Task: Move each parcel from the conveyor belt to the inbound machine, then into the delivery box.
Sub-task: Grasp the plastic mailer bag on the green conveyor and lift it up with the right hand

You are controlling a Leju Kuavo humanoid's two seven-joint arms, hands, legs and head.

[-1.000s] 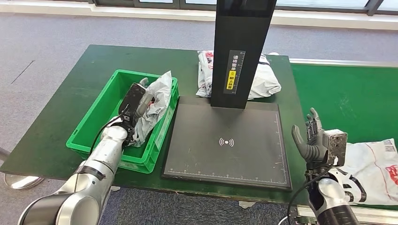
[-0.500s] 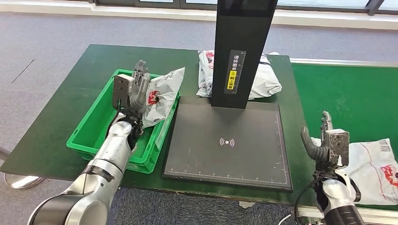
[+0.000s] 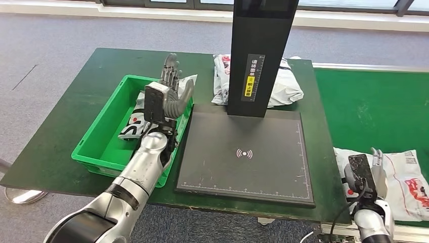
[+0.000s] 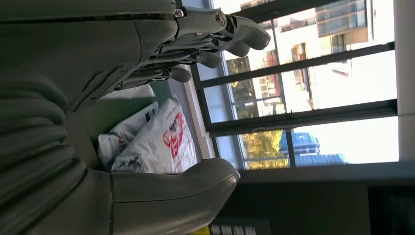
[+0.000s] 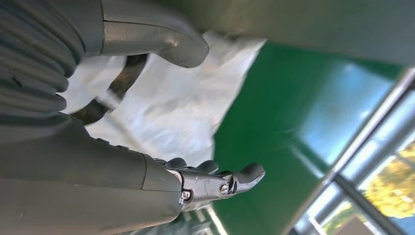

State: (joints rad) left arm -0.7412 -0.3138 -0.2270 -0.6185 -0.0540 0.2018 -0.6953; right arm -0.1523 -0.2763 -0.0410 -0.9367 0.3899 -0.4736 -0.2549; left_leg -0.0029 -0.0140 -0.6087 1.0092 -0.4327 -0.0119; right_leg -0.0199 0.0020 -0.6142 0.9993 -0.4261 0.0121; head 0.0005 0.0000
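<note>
Head view: left hand (image 3: 169,91) raised above the green delivery box (image 3: 101,132), fingers apart, empty. Inside that box, one white parcel (image 3: 136,119), partly behind the wrist. Just right of the box, black inbound machine (image 3: 248,152) with upright column. Behind the column, farther from the box, another white parcel (image 3: 283,83). Far right of the box, on the green conveyor belt (image 3: 374,101), right hand (image 3: 372,174) touching or just over a white parcel (image 3: 404,177), fingers apart, nothing gripped.
</note>
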